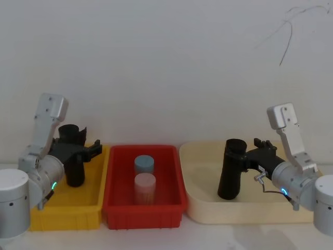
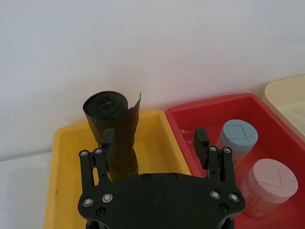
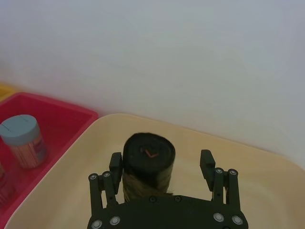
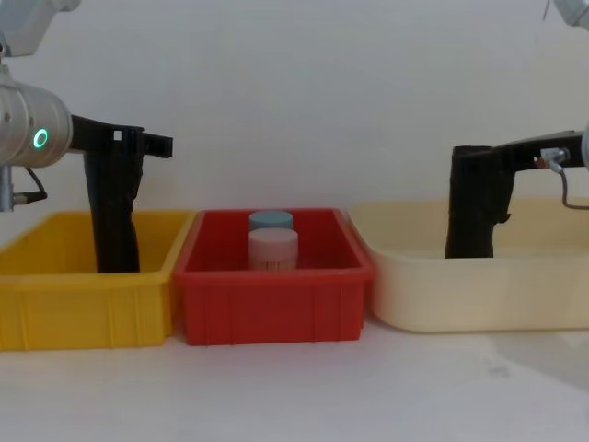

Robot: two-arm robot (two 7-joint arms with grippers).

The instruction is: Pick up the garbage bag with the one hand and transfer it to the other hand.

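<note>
The right gripper (image 3: 161,160) has its fingers (image 3: 116,164) spread wide and grips nothing. The bag (image 3: 148,157) stands upright between them, close against one finger with a clear gap to the other; whether it touches that finger I cannot tell. Out from the fingers, the bag's base rests on the floor of the cream bin (image 4: 433,304). The step in hand looks like closing on the bag. I would centre the fingers about it first, so the near finger does not push it over. Then squeeze firmly on the smooth plastic and lift straight up, clear of the bin wall. The left gripper (image 2: 153,137) is likewise wide open. A thin roll (image 2: 112,124) with a flared top stands beyond one of its fingers in the yellow bin (image 2: 66,143). It must back off that roll before it can receive the bag, probably above the red bin (image 4: 271,308). The right wrist view shows the off-centre gap, which the chest view hides. The chest view in turn shows that the fingers sit level with the bag's upper part.
</note>
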